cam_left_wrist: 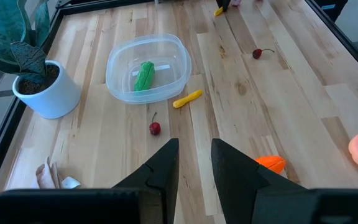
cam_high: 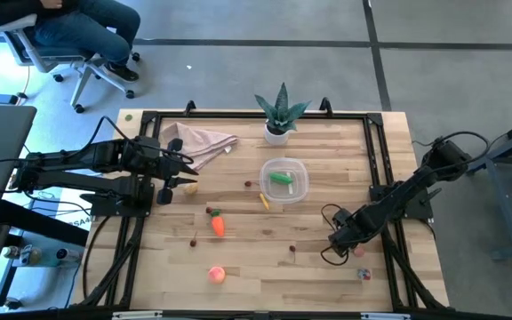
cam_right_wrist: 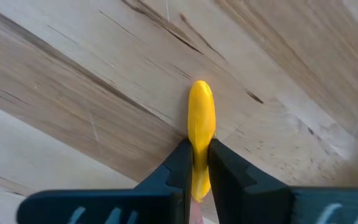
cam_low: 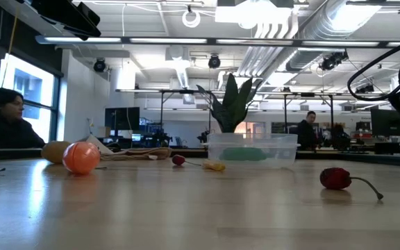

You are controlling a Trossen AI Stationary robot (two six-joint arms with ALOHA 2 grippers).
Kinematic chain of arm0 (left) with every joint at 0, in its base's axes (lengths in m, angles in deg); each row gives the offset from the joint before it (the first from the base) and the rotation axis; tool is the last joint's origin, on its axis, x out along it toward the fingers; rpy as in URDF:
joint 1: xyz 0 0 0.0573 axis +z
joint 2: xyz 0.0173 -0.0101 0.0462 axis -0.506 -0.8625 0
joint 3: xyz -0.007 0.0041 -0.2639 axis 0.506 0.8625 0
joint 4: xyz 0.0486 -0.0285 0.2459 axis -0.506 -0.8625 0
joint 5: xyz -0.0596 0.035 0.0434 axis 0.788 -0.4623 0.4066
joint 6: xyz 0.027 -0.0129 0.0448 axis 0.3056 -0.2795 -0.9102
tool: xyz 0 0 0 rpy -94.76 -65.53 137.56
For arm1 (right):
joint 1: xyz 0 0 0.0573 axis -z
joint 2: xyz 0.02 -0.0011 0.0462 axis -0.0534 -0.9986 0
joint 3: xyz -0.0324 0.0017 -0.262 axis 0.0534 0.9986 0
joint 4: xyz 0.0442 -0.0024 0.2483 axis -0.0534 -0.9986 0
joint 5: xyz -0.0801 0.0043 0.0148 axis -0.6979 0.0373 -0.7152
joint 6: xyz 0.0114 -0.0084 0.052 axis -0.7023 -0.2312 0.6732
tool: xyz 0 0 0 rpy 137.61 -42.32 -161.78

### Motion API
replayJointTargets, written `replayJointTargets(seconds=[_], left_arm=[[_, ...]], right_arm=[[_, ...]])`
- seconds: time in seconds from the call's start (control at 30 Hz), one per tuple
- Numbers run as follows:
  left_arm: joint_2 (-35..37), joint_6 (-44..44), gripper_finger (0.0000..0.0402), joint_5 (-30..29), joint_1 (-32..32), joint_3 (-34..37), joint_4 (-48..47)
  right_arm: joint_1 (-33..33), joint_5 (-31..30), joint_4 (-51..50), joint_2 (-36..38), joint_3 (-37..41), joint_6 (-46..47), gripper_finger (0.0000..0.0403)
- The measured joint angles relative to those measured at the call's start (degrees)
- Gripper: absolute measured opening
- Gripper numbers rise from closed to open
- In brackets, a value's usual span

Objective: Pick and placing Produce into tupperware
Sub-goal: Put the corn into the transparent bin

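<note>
left gripper [cam_high: 188,172] at the left of the overhead frame, jaws a narrow gap apart, nothing in them, hovering beside the beige cloth [cam_high: 201,142]. centre: tupperware [cam_high: 284,180] with the green pod [cam_high: 281,179] inside, one yellow strip [cam_high: 264,201] just below-left of it, carrot [cam_high: 218,225] and peach [cam_high: 216,274] further down. right gripper [cam_high: 338,238] at lower right, fingers pinched on a second yellow strip [cam_right_wrist: 199,134], low at the table [cam_high: 345,151].
</note>
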Motion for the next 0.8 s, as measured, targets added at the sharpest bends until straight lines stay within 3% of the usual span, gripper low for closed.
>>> replayJointTargets(seconds=[0.2, 0.43, 0.6, 0.8], left_arm=[[0.0, 0.0, 0.0083, 0.0, 0.0, 0.0, 0.0], [0.0, 0.0, 0.0083, 0.0, 0.0, 0.0, 0.0], [0.0, 0.0, 0.0083, 0.0, 0.0, 0.0, 0.0], [0.0, 0.0, 0.0083, 0.0, 0.0, 0.0, 0.0]], right_arm=[[0.0, -1.1, -0.8, -0.2, -0.8, -0.2, 0.0030], [1.2, -11.9, -4.9, -0.2, -9.3, -6.3, 0.0030], [5.1, -22.5, -10.1, -0.2, -19.0, -16.5, 0.0030], [13.1, -33.2, -9.6, -0.1, -31.6, -36.6, 0.0030]])
